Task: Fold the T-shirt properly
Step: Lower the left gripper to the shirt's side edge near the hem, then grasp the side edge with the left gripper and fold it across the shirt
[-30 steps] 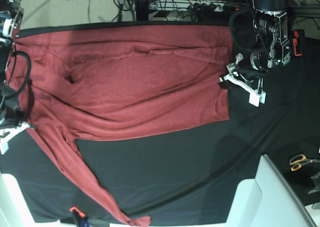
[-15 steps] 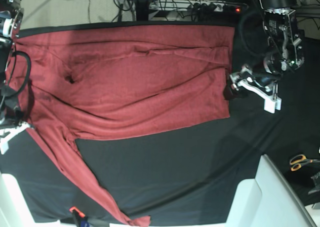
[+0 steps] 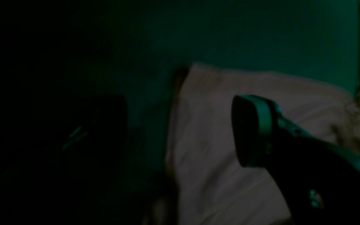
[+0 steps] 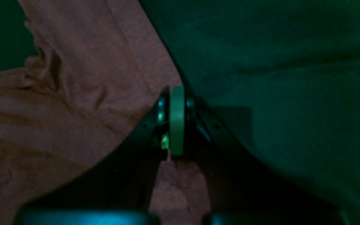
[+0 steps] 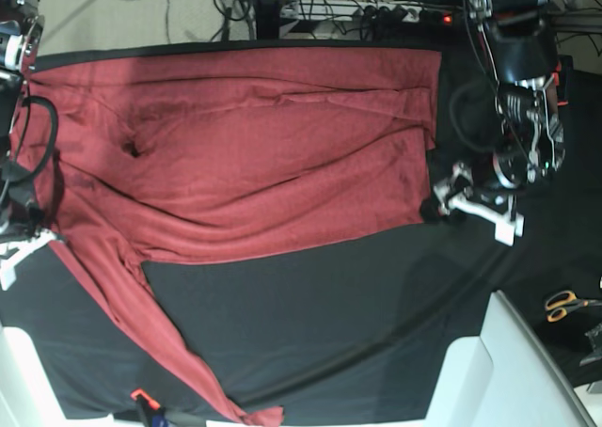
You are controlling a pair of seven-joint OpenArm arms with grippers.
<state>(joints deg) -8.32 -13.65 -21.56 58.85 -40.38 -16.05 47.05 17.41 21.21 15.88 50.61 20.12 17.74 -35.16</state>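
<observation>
The T-shirt point(image 5: 254, 145), a plain brick-red cloth, lies spread flat over the far half of the black tablecloth point(image 5: 329, 324). One long sleeve point(image 5: 141, 324) trails toward the near edge. My left gripper point(image 5: 477, 206) is open just off the shirt's lower right hem corner point(image 5: 423, 211). In the dim left wrist view the hem corner point(image 3: 214, 140) lies between the spread fingers point(image 3: 252, 131) of the left gripper point(image 3: 180, 131), which holds nothing. My right gripper point(image 4: 177, 122) is shut, its tips at the sleeve's edge point(image 4: 105, 78). Whether cloth is pinched does not show. The right gripper point(image 5: 19, 253) sits at the far left.
Orange-handled scissors point(image 5: 564, 303) lie at the right edge. A white panel point(image 5: 513, 371) fills the near right corner. A small orange and black tool point(image 5: 143, 401) sits by the sleeve's end. Cables and a power strip point(image 5: 395, 11) run behind the table.
My left gripper opened, let go of the shirt's right hem, and slid along that edge to the lower hem corner. The hem now lies flat. The right arm stayed still.
</observation>
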